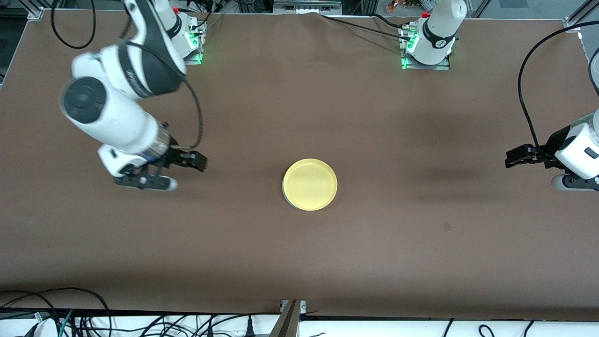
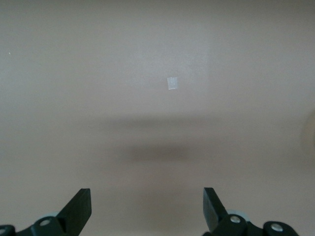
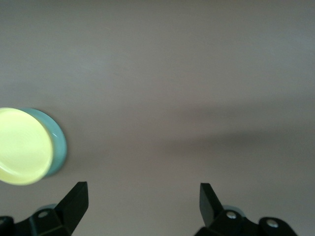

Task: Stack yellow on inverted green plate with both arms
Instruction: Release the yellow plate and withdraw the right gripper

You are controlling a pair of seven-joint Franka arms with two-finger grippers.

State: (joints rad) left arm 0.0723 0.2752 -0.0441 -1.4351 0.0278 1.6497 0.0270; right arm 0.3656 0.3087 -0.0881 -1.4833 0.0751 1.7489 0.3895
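Observation:
The yellow plate lies rim up in the middle of the table, on top of the green plate, of which only a thin edge shows. In the right wrist view the yellow plate sits on the green plate's mint rim. My right gripper is open and empty, high over the table toward the right arm's end, apart from the plates. Its jaws show wide apart in its wrist view. My left gripper is open and empty over the left arm's end of the table, with bare table between its jaws.
A small pale tape mark lies on the brown table between the plates and my left gripper; it also shows in the left wrist view. Cables run along the table edge nearest the camera.

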